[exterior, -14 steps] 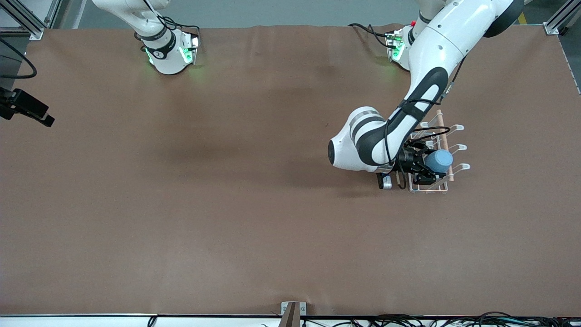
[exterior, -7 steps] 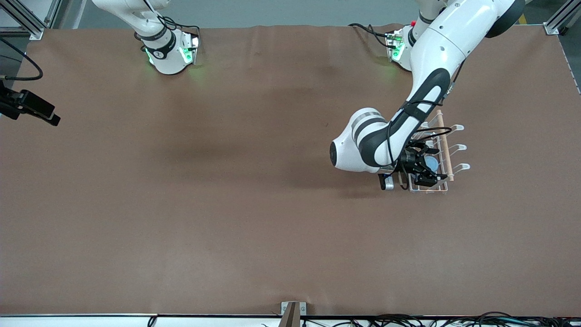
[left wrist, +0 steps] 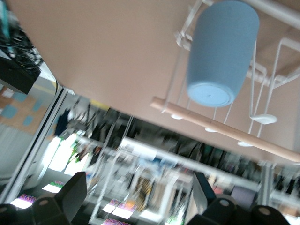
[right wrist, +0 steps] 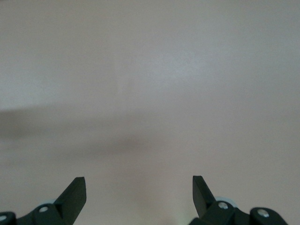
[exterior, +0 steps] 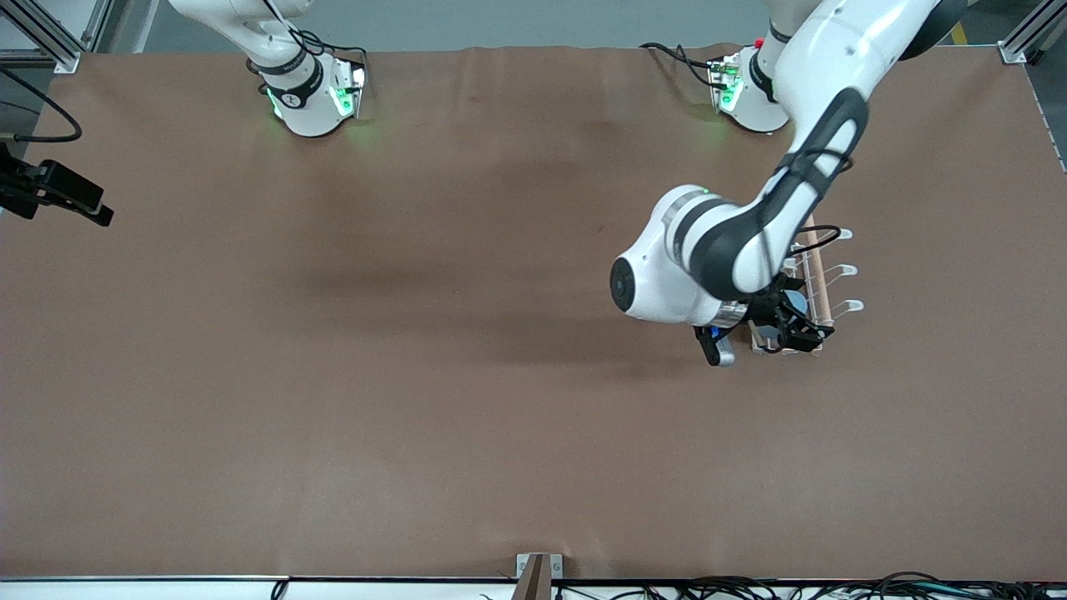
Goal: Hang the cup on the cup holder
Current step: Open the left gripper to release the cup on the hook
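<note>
The light-blue cup hangs mouth-down on a white wire peg of the cup holder, just beside its wooden rod. In the front view only a sliver of the cup shows under the left wrist, on the cup holder at the left arm's end of the table. My left gripper hovers over the holder's nearer end. In its wrist view the left gripper is open, empty and apart from the cup. My right gripper waits over the table's edge at the right arm's end, and the right gripper is open on nothing.
Brown cloth covers the table. The left arm's white elbow hangs over the table beside the holder. A small metal bracket sits at the table's edge nearest the front camera.
My left gripper has opened and let go of the cup, which now sits lower on the holder's peg. The left arm has swung and risen a little. The right gripper drifted slightly.
</note>
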Robot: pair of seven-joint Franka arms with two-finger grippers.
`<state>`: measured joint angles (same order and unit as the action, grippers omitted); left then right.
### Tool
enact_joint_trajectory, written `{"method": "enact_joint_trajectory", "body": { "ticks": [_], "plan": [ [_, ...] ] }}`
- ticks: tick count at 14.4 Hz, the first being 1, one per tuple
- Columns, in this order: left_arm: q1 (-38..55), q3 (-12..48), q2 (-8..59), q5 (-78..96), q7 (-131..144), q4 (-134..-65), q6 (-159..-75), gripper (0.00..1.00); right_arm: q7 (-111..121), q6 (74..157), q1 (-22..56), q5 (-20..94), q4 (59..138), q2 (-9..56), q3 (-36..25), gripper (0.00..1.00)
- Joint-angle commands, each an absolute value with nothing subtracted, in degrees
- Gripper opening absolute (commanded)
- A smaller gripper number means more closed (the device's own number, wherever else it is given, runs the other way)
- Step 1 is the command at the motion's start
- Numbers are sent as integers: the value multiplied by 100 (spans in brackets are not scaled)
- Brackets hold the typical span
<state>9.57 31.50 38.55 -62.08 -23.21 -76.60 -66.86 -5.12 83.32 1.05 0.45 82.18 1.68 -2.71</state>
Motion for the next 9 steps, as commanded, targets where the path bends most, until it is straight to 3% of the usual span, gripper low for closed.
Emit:
{"method": "enact_joint_trajectory", "body": {
  "ticks": [1,9],
  "plan": [
    [1029,3216,3859,-5776,-1971,-6787,-6793,100,-448,8288,88,88,8227,141,-246,100],
    [257,3243,2629,-3116,956,-6636,-8120,100,-448,8262,97,88,8227,141,-229,100]
  ]
}}
